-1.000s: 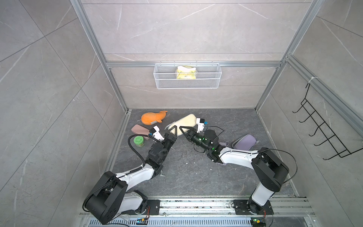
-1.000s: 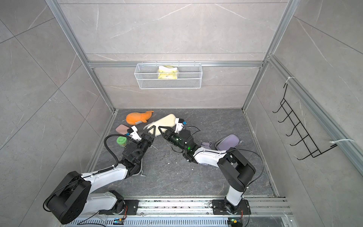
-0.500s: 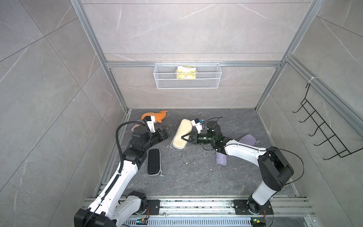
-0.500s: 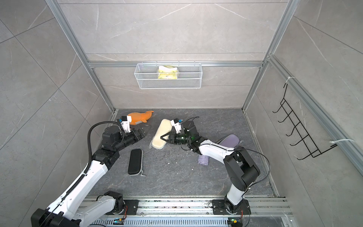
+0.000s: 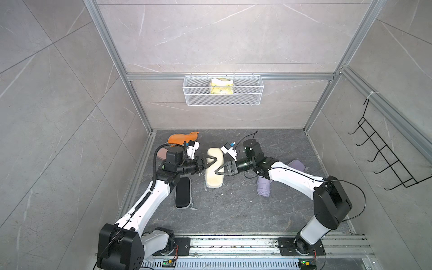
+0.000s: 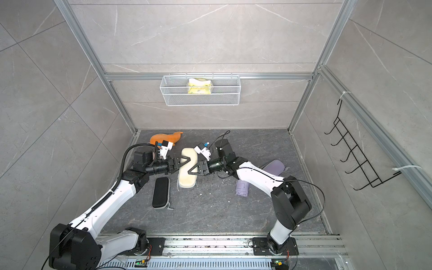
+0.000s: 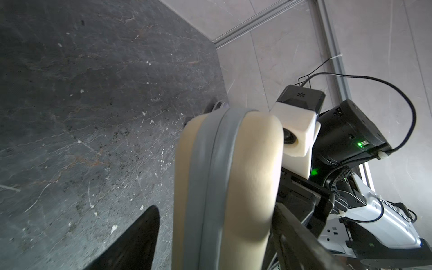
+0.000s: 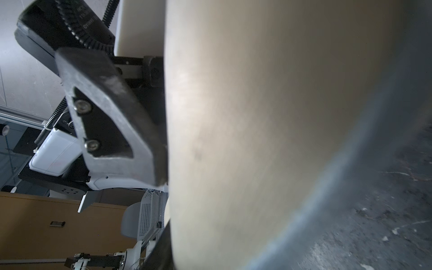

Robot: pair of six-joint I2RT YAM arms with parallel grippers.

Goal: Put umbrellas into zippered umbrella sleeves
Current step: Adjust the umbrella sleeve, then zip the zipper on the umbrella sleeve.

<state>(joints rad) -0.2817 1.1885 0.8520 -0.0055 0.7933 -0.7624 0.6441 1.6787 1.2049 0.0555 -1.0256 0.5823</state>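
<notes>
Cream sleeve [image 5: 213, 181] over the middle of the grey floor [image 5: 233, 210], between two robot grippers.
The right gripper [image 5: 217, 170] is clamped on one long side. The left gripper [image 5: 213, 163] straddles the opposite side, jaws parted, one finger touching. A black sleeve [image 5: 182, 194] lies just beside.

There are three zip cases: one cream case [image 5: 214, 181], one black case [image 5: 182, 195] and one lavender case [image 5: 297, 164]. Only one umbrella can be seen, a lavender umbrella [image 5: 263, 189]. There is one orange plush toy [image 5: 180, 138], one small pink case [image 5: 161, 153], one wire basket [image 5: 222, 101] with one yellow pack [image 5: 221, 87] in it, and one hook rack [image 5: 389, 153]. There are two robot arms, the left arm [image 5: 149, 203] and the right arm [image 5: 294, 180].
</notes>
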